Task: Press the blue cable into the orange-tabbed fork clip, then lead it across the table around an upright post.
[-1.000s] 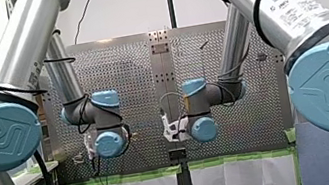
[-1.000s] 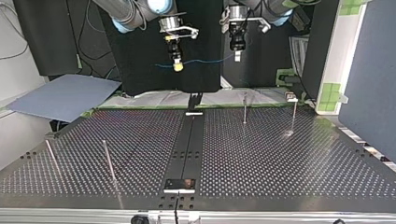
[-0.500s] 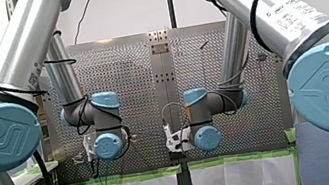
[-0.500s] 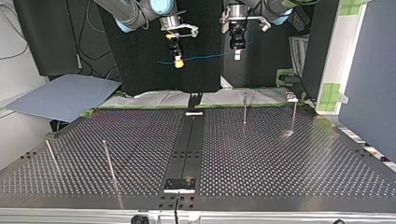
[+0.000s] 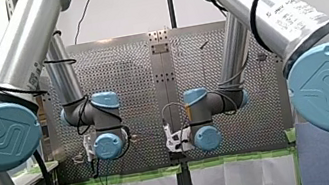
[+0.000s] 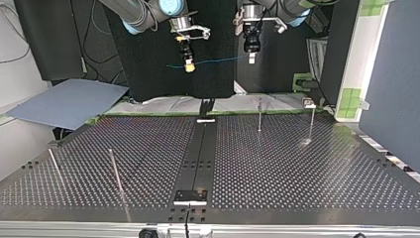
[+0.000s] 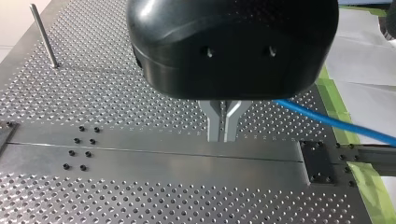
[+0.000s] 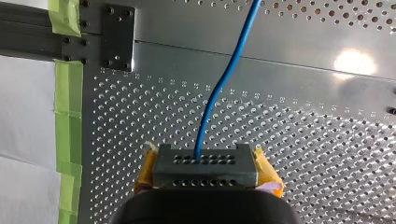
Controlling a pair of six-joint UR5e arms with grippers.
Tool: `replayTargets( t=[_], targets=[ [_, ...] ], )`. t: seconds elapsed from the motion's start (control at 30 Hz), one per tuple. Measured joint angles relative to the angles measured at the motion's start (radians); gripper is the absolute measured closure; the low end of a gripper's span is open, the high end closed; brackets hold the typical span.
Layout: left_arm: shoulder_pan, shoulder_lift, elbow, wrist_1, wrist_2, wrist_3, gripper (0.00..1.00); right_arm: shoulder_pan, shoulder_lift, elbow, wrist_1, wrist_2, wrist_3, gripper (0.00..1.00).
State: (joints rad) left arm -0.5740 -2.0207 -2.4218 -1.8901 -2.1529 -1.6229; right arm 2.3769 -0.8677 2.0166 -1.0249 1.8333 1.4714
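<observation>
Top view, stock of the counter (image 6: 297,173) and what hangs over it: hands, two, both raised clear above the middle of the counter's arm-side edge; my left hand (image 6: 251,58), metal fingers (image 7: 215,125) pressed together, the blue cable (image 6: 218,61) leaving from beside their roots, so judged to be pinching it; my right hand (image 6: 188,67), yellow pads (image 8: 267,173) closed on the same cable, which comes out between them in the right wrist view. One blue cable only, strung in the air from hand to hand with a short tail past my right hand, touching nothing on the counter; judged held at two points so that the span between is straight and can be lowered as one piece into a clip. Count of upright posts (image 6: 259,115): four, two near the arm-side edge toward the corner on my left arm's side, two nearer the opposite edge toward the other side, the pairs well apart, standing as turning points for the lead. One dark centre rail (image 6: 200,148), running edge to edge. Strips of green tape (image 8: 67,93) along the arm-side edge. No orange-tabbed fork clip made out in any view, so the pressing-in is judged not yet begun
</observation>
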Motion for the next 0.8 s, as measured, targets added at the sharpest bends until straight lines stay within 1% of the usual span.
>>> replayTargets(
  t=[0.27,0.37,0.47,0.53,0.6,0.67,0.7,0.8],
  targets=[
    [0.001,-0.001,0.001,-0.001,0.001,0.001,1.00,0.000,0.000,0.000,0.000,0.000,0.000,1.00],
    [0.005,-0.014,0.013,-0.010,0.014,-0.002,1.00,-0.010,-0.010,-0.008,0.010,0.010,0.009,1.00],
    [0.001,-0.018,0.033,-0.024,0.033,-0.018,1.00,-0.024,-0.030,-0.022,0.030,0.031,0.025,1.00],
    [-0.001,-0.011,0.046,-0.033,0.047,-0.030,1.00,-0.028,-0.048,-0.028,0.049,0.045,0.042,1.00],
    [-0.001,0.003,0.055,-0.040,0.064,-0.047,1.00,-0.030,-0.066,-0.032,0.067,0.048,0.059,1.00],
    [0.004,0.021,0.054,-0.041,0.083,-0.066,1.00,-0.033,-0.082,-0.032,0.081,0.042,0.074,1.00],
    [0.006,0.029,0.050,-0.040,0.091,-0.074,1.00,-0.035,-0.092,-0.033,0.088,0.034,0.085,1.00],
    [0.019,0.054,0.031,-0.025,0.117,-0.100,1.00,-0.039,-0.119,-0.033,0.087,0.011,0.111,1.00]
  ],
)
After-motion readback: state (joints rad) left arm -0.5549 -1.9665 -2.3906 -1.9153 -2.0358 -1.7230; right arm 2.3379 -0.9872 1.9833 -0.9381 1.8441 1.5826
